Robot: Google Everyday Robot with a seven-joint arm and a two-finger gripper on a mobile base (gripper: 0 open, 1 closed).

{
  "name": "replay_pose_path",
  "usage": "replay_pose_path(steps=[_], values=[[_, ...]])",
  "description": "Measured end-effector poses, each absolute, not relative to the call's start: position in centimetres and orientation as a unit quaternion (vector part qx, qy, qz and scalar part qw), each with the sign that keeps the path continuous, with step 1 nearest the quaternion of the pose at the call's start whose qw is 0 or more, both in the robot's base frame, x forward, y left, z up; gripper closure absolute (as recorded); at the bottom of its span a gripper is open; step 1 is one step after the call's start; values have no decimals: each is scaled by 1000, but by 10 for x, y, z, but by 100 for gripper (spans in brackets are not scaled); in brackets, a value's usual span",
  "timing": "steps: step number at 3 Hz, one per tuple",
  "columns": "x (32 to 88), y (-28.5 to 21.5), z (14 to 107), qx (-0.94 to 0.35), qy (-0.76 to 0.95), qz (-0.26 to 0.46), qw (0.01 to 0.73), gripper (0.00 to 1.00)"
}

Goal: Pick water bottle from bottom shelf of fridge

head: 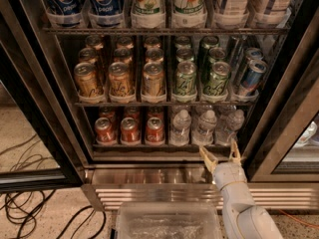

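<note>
Water bottle (230, 126) stands just beyond the spread pincer (218, 151); Pepsi bottles (103, 0) overhead.

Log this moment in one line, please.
pincer open | just below bottom shelf | in front of water bottles | nothing held

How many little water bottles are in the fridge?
3 water bottles side by side, front right of the bottom shelf. More may hide behind. The open gripper is below them.

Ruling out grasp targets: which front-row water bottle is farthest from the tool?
The left bottle, the one right beside the red cans. The tool is open just below the bottom shelf, in line with the middle bottle and right bottle.
</note>
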State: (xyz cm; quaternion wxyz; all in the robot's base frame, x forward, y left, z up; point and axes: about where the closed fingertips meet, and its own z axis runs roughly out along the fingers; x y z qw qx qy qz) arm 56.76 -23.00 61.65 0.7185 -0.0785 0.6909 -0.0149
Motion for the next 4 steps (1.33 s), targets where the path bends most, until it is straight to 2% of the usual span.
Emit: replay_pose_path(steps=[4], values=[[582,-253,617,-72,691,-44,718,32]])
